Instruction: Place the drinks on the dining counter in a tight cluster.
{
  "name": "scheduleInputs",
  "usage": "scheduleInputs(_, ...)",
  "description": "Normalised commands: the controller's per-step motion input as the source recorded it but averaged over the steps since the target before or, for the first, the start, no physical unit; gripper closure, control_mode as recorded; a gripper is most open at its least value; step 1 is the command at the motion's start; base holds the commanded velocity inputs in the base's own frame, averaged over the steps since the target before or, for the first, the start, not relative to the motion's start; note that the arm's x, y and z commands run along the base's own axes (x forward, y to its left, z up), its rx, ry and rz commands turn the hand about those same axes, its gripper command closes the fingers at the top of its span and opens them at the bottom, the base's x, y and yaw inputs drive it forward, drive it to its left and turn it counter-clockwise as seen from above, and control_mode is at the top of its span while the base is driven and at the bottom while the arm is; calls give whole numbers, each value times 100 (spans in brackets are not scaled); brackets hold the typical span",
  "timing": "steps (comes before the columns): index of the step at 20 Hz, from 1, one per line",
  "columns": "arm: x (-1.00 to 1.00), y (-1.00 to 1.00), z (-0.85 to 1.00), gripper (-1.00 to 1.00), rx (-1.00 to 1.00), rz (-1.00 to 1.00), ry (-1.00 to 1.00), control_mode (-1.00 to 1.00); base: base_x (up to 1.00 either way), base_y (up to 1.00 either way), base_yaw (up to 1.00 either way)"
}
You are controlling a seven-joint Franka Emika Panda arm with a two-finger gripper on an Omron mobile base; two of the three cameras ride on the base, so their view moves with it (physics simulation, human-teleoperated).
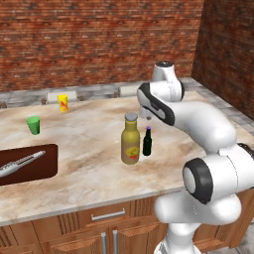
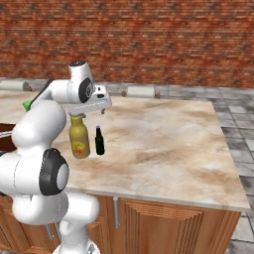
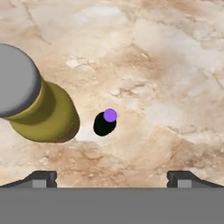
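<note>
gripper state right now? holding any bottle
Gripper: open and empty, fingertips spread wide above the counter. The small dark bottle and the tall olive-yellow bottle stand below it, ungripped.

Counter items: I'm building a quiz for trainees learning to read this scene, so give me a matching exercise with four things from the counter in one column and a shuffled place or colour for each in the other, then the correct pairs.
Column 1:
1. tall bottle
2. small dark bottle
3. green cup
4. yellow cup

Column 2:
A. purple cap
B. near the counter's far edge, by the brick wall
C. grey cap, yellow-red label
D. behind the dark cutting board, toward the wall

Pairs: 1-C, 2-A, 3-D, 4-B
</note>
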Motion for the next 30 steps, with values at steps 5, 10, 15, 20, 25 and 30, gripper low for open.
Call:
scheduleInputs(5,-40,-13,10,-100,8,-22,-5,-100,0,0,0)
scheduleInputs(10,-91,-10,12,-100,15,-10,-18,-100,0,0,0)
scheduleInputs(15,-100,-19,0,-100,15,-7,-21,-100,0,0,0)
scheduleInputs(20,-87,-12,13,-100,8,-6,-12,-100,0,0,0)
scheduleInputs(25,-3,0,36,-100,1,-1,0,-100,0,0,0)
scheduleInputs(30,0,0,27,-100,-1,0,0,-100,0,0,0)
